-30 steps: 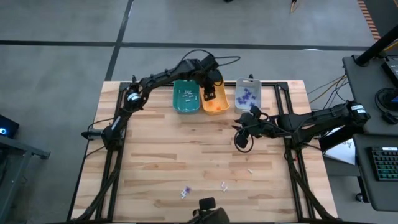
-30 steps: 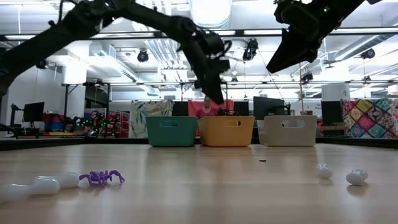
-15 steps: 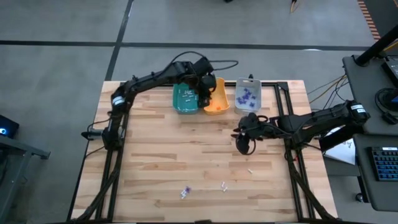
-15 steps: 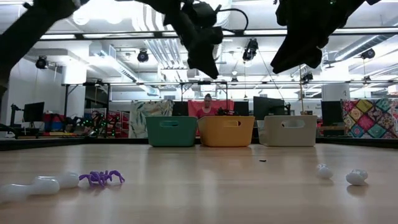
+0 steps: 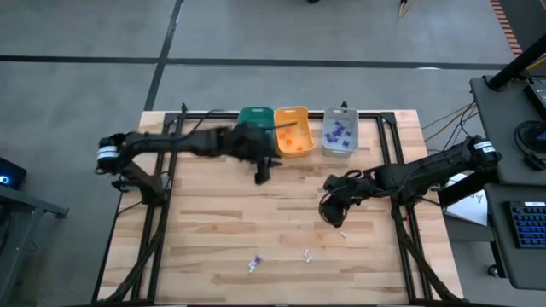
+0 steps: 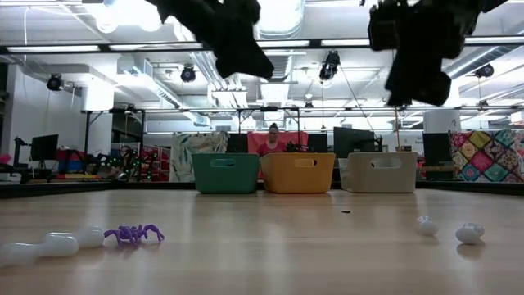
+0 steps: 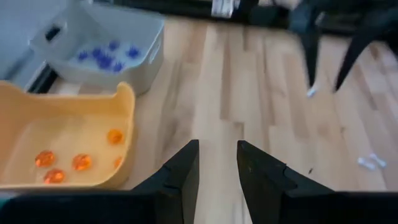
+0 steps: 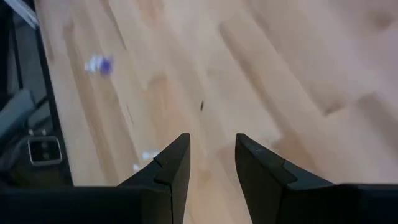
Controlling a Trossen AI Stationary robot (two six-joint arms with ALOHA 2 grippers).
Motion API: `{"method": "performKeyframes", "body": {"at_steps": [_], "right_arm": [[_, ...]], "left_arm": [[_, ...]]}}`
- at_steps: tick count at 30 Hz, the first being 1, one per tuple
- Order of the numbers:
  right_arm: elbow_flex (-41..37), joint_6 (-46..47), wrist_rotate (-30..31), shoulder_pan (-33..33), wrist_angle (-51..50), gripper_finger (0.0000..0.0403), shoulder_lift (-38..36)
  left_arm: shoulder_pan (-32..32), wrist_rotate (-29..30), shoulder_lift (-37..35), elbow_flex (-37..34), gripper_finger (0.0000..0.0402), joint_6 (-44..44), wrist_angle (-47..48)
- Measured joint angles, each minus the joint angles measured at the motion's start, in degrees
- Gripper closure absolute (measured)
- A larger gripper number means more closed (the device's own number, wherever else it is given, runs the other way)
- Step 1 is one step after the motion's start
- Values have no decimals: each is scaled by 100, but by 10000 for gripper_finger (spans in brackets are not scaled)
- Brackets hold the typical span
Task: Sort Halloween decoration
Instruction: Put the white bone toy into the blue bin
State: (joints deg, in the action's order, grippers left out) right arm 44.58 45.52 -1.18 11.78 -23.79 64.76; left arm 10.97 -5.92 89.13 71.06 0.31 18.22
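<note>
**Both grippers empty above the table, a few trinkets left to collect**

The left gripper [image 7: 216, 163] shows its two fingers parted with bare wood in the gap, grasping nothing. In the high view it hangs in the upper middle of the frame [image 5: 263, 170], just below the teal bin [image 5: 254, 114] and the orange bin [image 5: 293, 138]. The right gripper [image 8: 210, 163] also has its fingers apart and holds nothing; in the high view it sits right of centre [image 5: 331, 210], over open tabletop.

Outward from there, the Halloween decoration is split. Orange pieces [image 7: 62, 163] lie in the orange bin and purple ones [image 5: 339, 131] in the grey bin [image 5: 340, 149]. Unsorted pieces remain in the lower middle of the high view: a white piece [image 5: 344, 233] just below the right gripper, several more white ones [image 5: 307, 254] and a purple spider [image 5: 253, 263] further down. The low view shows the spider [image 6: 136, 234] at lower left beside white pieces [image 6: 61, 242], and two more white pieces [image 6: 469, 233] at lower right.

The step in hand looks like a reach for the next piece. The right gripper is nearest the white one below it. To do it well, I would centre that piece between the fingers, come straight down, and close low against the wood, since such small things slip out easily.
</note>
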Motion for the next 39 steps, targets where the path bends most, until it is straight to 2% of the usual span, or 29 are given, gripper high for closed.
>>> {"method": "performKeyframes", "body": {"at_steps": [5, 11, 15, 19, 28, 39], "right_arm": [[61, 323, -681, 65, -229, 287, 630], [686, 661, -776, 288, -1808, 287, 1425], [1124, 806, -741, 515, -2690, 287, 1934], [1396, 874, -786, 761, -3032, 287, 2327], [1683, 1247, -786, 1334, -3151, 287, 2892], [1652, 1086, -496, 1446, -3022, 287, 3465]], "left_arm": [[-700, 780, -660, -1211, 311, -357, -1254], [-1417, 1575, -1172, -2193, 311, -632, -2409], [-1719, 1652, -1341, -2654, 311, -726, -3117], [-1843, 1655, -1417, -2877, 311, -937, -3458], [-1907, 1656, -1426, -2959, 311, -1144, -3563], [-2018, 1653, -1426, -2959, 311, -1285, -3635]]}}
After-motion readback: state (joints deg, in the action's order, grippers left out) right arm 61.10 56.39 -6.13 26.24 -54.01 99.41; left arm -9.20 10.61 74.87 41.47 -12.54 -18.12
